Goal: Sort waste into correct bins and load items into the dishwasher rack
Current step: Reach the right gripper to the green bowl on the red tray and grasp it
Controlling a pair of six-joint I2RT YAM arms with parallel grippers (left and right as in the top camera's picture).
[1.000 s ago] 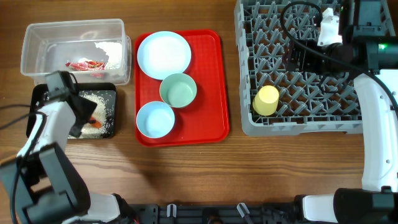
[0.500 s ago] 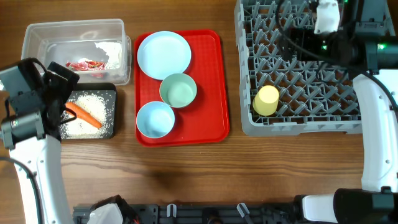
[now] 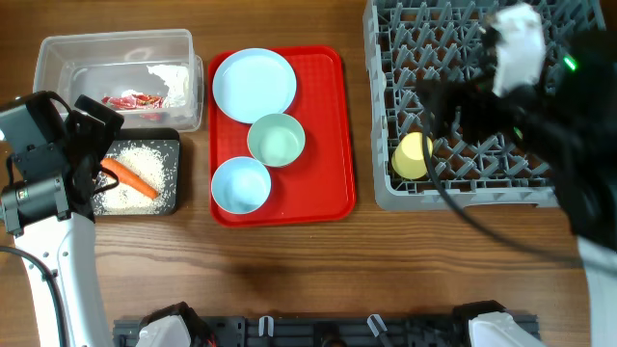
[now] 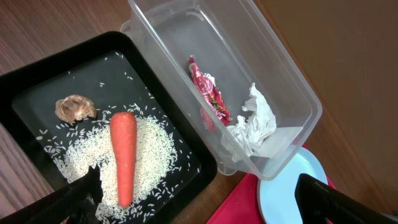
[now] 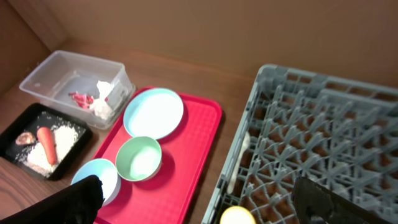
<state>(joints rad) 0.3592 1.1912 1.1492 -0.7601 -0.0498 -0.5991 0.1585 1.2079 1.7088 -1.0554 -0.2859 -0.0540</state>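
Note:
The orange carrot (image 4: pixel 123 155) lies on white rice (image 4: pixel 152 149) in the black tray (image 4: pixel 186 134), beside a small brown scrap (image 4: pixel 76 107). In the clear tub (image 4: pixel 280 81) are the red-and-white wrapper (image 4: pixel 208 93) and a white crumpled tissue (image 4: pixel 254 121). My left gripper (image 4: pixel 199 205) hangs open and empty above the tray's left side. The pale-blue plate (image 3: pixel 254 83), a mint bowl (image 3: pixel 276 140) and a blue bowl (image 3: pixel 240 184) stand on the red tray (image 3: pixel 323 125). A yellow cup (image 3: pixel 413 154) sits in the grey rack (image 3: pixel 463 183). My right gripper (image 5: pixel 202 202) is open and empty over the rack's left part.
The red tray lies between the bins on the left and the rack on the right. My right arm (image 3: pixel 521 58) shows blurred over the rack, its cable looping across the rack's front. Bare wooden table (image 3: pixel 289 270) runs along the front.
The left gripper has opened, lifted off the black tray and left the carrot lying on the rice. The right arm has turned and risen over the rack and is blurred.

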